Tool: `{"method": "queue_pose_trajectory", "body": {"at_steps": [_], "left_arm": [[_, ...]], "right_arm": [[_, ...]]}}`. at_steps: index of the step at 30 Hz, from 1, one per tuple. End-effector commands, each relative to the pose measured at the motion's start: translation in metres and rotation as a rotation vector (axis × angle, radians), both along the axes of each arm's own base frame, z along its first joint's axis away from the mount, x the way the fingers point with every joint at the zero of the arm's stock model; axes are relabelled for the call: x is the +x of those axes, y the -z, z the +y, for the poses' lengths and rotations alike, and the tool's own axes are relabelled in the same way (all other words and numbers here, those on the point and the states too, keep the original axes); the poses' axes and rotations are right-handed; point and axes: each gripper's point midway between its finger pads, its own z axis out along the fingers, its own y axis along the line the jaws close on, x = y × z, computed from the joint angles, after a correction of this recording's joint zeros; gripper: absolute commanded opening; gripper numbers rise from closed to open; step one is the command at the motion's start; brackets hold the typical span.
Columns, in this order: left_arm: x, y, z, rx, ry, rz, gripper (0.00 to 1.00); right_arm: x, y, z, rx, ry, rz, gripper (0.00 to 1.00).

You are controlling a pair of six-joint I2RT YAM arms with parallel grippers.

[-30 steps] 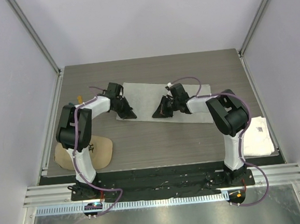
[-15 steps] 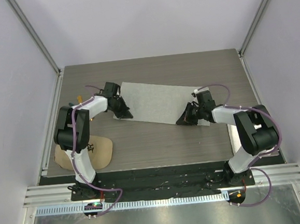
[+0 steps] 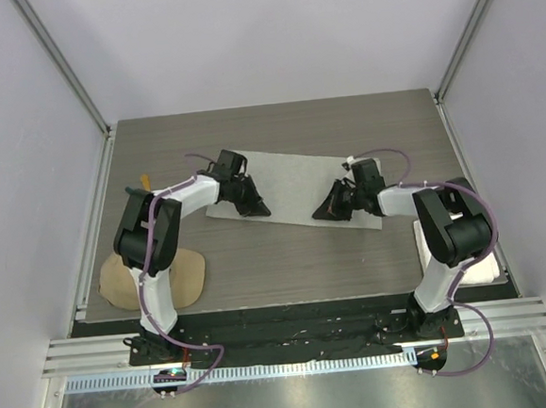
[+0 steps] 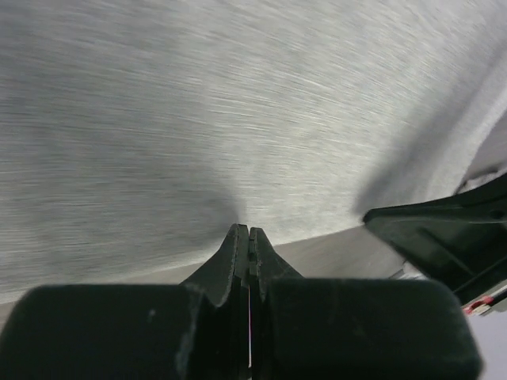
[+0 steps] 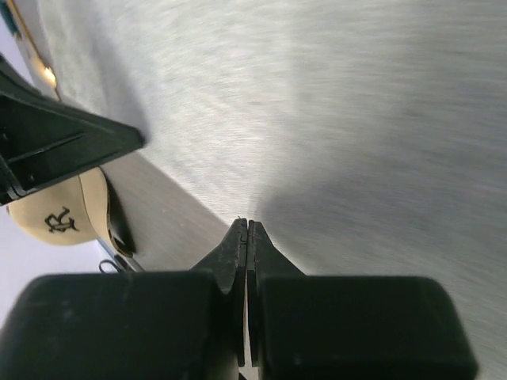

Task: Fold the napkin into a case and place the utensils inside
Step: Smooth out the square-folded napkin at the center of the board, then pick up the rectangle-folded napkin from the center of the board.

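Note:
The light grey napkin (image 3: 290,179) lies flat on the table, a long strip slanting from back left to front right. My left gripper (image 3: 256,208) is shut and slides along its near edge, where the cloth lies smooth at the tips (image 4: 249,229). My right gripper (image 3: 321,214) is shut and slides along the same near edge further right (image 5: 246,223). The napkin fills the left wrist view (image 4: 238,119) and the right wrist view (image 5: 356,119). Of the utensils, only an orange-yellow tip (image 3: 145,183) shows, left of the left arm. The spoon and the teal one are hidden.
A tan cap (image 3: 189,272) with a black emblem lies at the front left and also shows in the right wrist view (image 5: 59,218). A white towel (image 3: 481,263) lies at the front right, partly under the right arm. Walls stand on three sides of the table.
The grippers first spread apart along the napkin's near edge and smoothed it. Since then the left has moved right and the right slightly left, and the napkin has stayed in place.

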Motion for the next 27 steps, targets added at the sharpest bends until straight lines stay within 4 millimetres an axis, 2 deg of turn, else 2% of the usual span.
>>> {"method": "queue_pose_trajectory", "body": {"at_steps": [1,5,6,7,9,10,11,13,15,16,17,18,19,20,21,22,24,25,27], "left_arm": [[0.011,0.015,0.044,0.032,-0.079,0.019,0.0],[0.016,0.013,0.081,0.054,-0.127,0.028,0.0],[0.019,0.005,0.086,0.054,-0.133,0.011,0.0],[0.022,0.002,0.094,0.074,-0.142,-0.006,0.0],[0.024,-0.005,0.114,0.108,-0.159,-0.019,0.0],[0.024,-0.005,0.122,0.13,-0.165,-0.011,0.0],[0.032,-0.011,0.135,0.182,-0.184,-0.038,0.0],[0.033,-0.033,0.139,0.244,-0.137,-0.115,0.02],[0.035,-0.06,0.123,0.265,-0.103,-0.209,0.09],[0.033,-0.068,0.112,0.263,-0.077,-0.236,0.11],[0.028,-0.078,0.089,0.265,-0.025,-0.28,0.13],[0.026,-0.085,0.076,0.263,0.01,-0.317,0.15],[0.016,-0.098,0.049,0.245,0.067,-0.374,0.18],[0.011,-0.106,0.033,0.225,0.1,-0.42,0.23],[0.012,-0.115,0.018,0.213,0.126,-0.494,0.25],[-0.005,-0.123,-0.009,0.206,0.188,-0.547,0.28],[-0.012,-0.134,-0.03,0.213,0.224,-0.619,0.3],[-0.022,-0.139,-0.046,0.19,0.258,-0.639,0.3],[-0.029,-0.147,-0.06,0.149,0.277,-0.653,0.31]], "right_arm": [[-0.004,0.008,-0.048,-0.03,0.081,0.001,0.01],[-0.027,0.014,-0.089,-0.1,0.143,0.046,0.01],[-0.035,0.017,-0.097,-0.114,0.16,0.062,0.01],[-0.038,0.012,-0.108,-0.125,0.186,0.061,0.01],[-0.045,0.009,-0.116,-0.144,0.205,0.062,0.01],[-0.047,0.003,-0.129,-0.181,0.247,0.064,0.01],[-0.049,0.0,-0.133,-0.207,0.242,0.055,0.01],[-0.049,-0.021,-0.142,-0.257,0.263,0.022,0.01],[-0.04,-0.041,-0.15,-0.296,0.299,-0.031,0.04],[-0.046,-0.042,-0.156,-0.331,0.314,0.001,0.08],[-0.043,-0.044,-0.166,-0.382,0.339,0.0,0.11],[-0.038,-0.052,-0.168,-0.393,0.342,-0.012,0.17],[-0.04,-0.05,-0.17,-0.406,0.341,0.008,0.22],[-0.039,-0.047,-0.176,-0.438,0.356,0.022,0.28],[-0.037,-0.047,-0.181,-0.456,0.377,0.032,0.42],[-0.036,-0.046,-0.187,-0.476,0.398,0.042,0.46],[-0.028,-0.047,-0.193,-0.486,0.412,0.053,0.56],[-0.025,-0.048,-0.194,-0.495,0.408,0.054,0.58],[-0.015,-0.048,-0.2,-0.535,0.391,0.05,0.61]]}}
